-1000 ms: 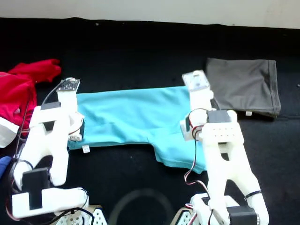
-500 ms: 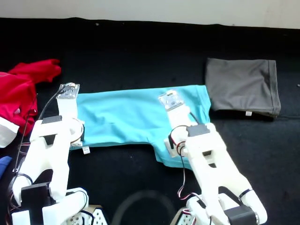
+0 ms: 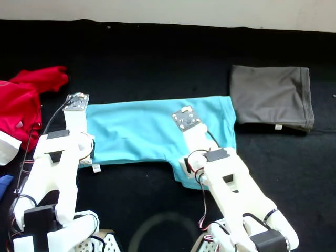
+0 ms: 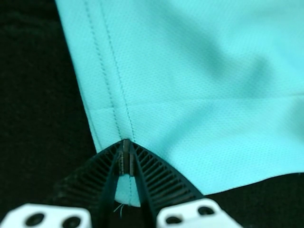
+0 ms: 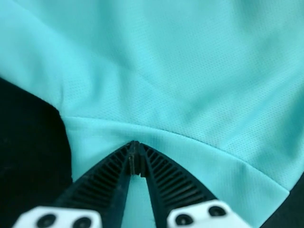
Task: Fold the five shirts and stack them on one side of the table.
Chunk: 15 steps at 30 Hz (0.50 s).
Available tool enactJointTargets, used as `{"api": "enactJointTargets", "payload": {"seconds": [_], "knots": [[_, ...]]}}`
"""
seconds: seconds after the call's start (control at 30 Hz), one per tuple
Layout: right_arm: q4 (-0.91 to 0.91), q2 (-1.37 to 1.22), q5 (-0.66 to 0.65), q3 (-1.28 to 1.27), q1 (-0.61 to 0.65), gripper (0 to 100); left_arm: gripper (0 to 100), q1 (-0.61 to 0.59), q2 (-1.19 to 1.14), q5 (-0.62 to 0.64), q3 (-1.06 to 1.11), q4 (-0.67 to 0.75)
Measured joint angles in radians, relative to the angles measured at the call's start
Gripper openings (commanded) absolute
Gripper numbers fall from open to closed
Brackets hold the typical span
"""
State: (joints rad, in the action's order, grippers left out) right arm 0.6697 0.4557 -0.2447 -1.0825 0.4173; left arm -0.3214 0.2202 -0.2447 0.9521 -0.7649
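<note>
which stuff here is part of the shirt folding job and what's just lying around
Job: teal shirt, pinched by left gripper and right gripper; folded grey shirt; red shirt.
Just there: black table cover; white wall.

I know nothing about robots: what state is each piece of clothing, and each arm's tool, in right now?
turquoise knit shirt: lying flat, folded in half lengthwise, sleeve side toward the arms.
grey fabric shirt: folded into a neat rectangle.
red fabric shirt: crumpled in a heap.
left tool: shut on the turquoise knit shirt's hem.
right tool: shut on the turquoise knit shirt near a sleeve seam.
</note>
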Motion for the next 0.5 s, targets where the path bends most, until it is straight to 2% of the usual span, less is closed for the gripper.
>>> {"api": "enactJointTargets", "payload": {"seconds": [0.17, 0.33, 0.5], "knots": [[0.035, 0.02, 0.0, 0.021, -0.006, 3.1, 1, 0.0, 0.0, 0.0, 0.0, 0.0], [0.324, 0.063, -0.012, 0.169, -0.009, 16.3, 1, 0.0, 0.0, 0.0, 0.0, 0.0], [0.64, 0.081, -0.229, 0.282, -0.009, 21.7, 1, 0.0, 0.0, 0.0, 0.0, 0.0]]}}
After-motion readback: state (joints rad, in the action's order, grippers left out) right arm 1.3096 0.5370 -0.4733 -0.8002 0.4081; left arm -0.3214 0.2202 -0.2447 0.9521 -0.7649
